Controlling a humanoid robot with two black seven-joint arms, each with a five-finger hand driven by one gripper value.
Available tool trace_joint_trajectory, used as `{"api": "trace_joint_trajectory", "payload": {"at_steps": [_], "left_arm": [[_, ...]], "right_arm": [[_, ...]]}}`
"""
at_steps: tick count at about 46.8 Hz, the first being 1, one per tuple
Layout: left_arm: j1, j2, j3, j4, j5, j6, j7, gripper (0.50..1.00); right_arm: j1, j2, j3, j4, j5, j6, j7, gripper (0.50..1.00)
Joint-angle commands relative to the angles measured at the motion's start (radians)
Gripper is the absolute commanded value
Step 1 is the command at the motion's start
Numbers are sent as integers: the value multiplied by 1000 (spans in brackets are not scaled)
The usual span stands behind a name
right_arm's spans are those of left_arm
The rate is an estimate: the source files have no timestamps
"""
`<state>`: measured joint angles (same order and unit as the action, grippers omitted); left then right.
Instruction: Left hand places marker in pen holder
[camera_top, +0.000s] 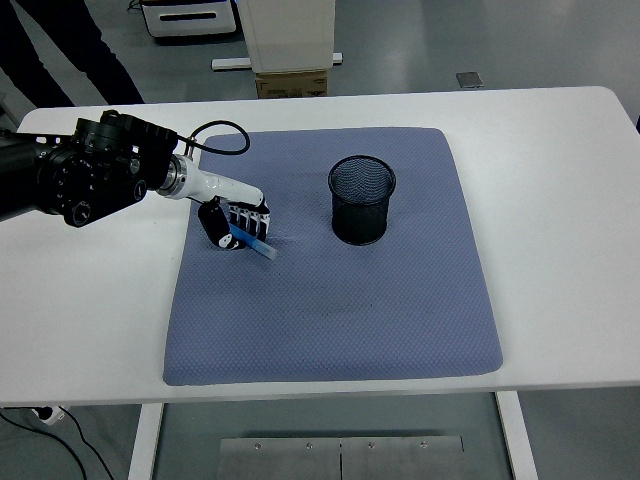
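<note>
A blue marker (254, 244) lies slanted on the blue-grey mat (330, 300), its lower end pointing right and down. My left hand (234, 224) is curled around the marker's upper end, low over the mat's left side. The black mesh pen holder (361, 200) stands upright to the right of the hand, well apart from it. The right arm does not show.
The mat covers the middle of the white table (560, 180). A black cable (222, 135) loops from my left forearm over the mat's back left corner. A person's dark legs (60, 50) stand beyond the table at the top left, near a cardboard box (291, 84).
</note>
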<state>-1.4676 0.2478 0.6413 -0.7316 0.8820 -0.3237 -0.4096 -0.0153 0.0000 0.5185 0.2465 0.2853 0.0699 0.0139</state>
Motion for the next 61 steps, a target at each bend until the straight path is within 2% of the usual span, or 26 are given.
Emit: {"api": "trace_joint_trajectory", "payload": {"at_steps": [1, 8, 25, 29, 38, 61], "left_arm": [[0, -1, 0, 0, 0, 2, 0, 581], [0, -1, 0, 0, 0, 35, 0, 581], [-2, 1, 0, 0, 3, 46, -2, 578], [-3, -1, 0, 0, 17, 71, -2, 575], [-2, -1, 1, 0, 34, 87, -9, 575], [-2, -2, 8, -2, 84, 86, -38, 575]], "right_arm": [[0, 0, 0, -1, 0, 1, 0, 1000], [0, 0, 0, 0, 0, 1, 0, 1000], [0, 0, 0, 0, 0, 1, 0, 1000], [0, 0, 0, 0, 0, -1, 0, 1000], [0, 0, 0, -1, 0, 1, 0, 1000], [0, 0, 0, -1, 0, 1, 0, 1000]]}}
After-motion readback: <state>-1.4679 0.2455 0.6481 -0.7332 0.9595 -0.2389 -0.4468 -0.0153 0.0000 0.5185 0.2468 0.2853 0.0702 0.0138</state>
